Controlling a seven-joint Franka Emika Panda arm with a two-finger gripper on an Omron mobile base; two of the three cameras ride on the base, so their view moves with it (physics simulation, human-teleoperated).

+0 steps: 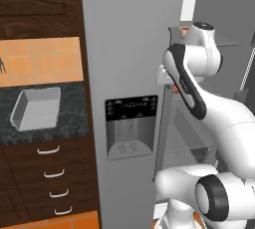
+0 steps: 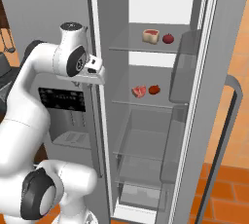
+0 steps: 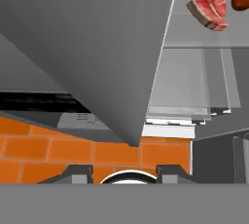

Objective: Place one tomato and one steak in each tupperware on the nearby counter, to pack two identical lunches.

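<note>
Counter (image 1: 74, 116), empty tupperware (image 1: 35, 107), steak (image 2: 139, 91) on fridge shelf (image 2: 146, 102)

No text can be read anywhere. The black control panel (image 1: 131, 108) above the dispenser on the fridge door, mid-frame in the left base view, carries small pale marks, all too blurred to make out
</note>
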